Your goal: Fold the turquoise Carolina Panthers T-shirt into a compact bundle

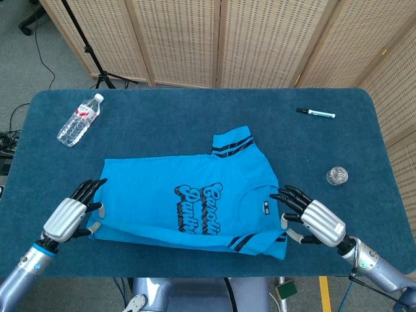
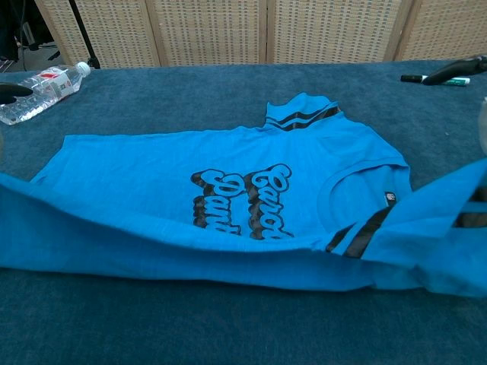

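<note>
Head view showed the first fold under way: each robot hand, left [image 1: 68, 216] and right [image 1: 316, 219], gripped the T-shirt [image 1: 162, 188] on the worktop [image 1: 195, 110], lifting its near edge over the print. Next, that edge probably needed laying flat and even.

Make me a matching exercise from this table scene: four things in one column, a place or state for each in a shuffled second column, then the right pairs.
Things:
1. water bottle
2. marker
3. T-shirt
4. small clear round thing

Places or states:
A. near edge lifted and folded over its print
B. lying on its side at the far left of the table
C. right of the shirt, just beyond the right hand
D. far right part of the table, lying flat

Pairs: 1-B, 2-D, 3-A, 4-C
</note>
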Robot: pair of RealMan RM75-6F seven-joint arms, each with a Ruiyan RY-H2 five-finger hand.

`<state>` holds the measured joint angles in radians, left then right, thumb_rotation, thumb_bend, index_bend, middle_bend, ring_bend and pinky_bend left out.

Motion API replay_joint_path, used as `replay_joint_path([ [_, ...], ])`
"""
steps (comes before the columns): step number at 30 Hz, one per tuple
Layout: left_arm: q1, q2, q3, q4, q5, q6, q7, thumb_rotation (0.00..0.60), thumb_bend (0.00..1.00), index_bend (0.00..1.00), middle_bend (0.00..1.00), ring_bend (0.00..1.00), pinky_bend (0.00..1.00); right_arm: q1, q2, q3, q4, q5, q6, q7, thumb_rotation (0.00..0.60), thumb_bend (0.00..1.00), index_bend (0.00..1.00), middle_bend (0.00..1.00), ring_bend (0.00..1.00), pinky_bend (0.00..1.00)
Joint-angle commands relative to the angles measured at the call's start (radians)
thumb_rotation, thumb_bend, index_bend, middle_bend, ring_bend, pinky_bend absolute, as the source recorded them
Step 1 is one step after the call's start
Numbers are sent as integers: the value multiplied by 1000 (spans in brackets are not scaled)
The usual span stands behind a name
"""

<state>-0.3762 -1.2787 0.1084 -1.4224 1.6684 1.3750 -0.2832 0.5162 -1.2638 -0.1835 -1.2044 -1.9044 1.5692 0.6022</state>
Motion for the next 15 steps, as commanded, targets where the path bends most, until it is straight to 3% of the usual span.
replay_joint_path([
  [1,-29,4,-45,-32,-54,-54,39,600,434,851,0,0,0,41,14,44,-36,53,-74,7,600,543,661,110,0,0],
  [7,-62,-4,-103,-68,-128,-117,103,600,435,852,0,0,0,99,25,97,-75,130,-200,22,600,543,661,110,0,0],
  [15,-108,-32,-212,-104,-312,-212,236,600,438,854,0,0,0,197,28,198,-96,272,-405,49,600,543,662,111,0,0],
])
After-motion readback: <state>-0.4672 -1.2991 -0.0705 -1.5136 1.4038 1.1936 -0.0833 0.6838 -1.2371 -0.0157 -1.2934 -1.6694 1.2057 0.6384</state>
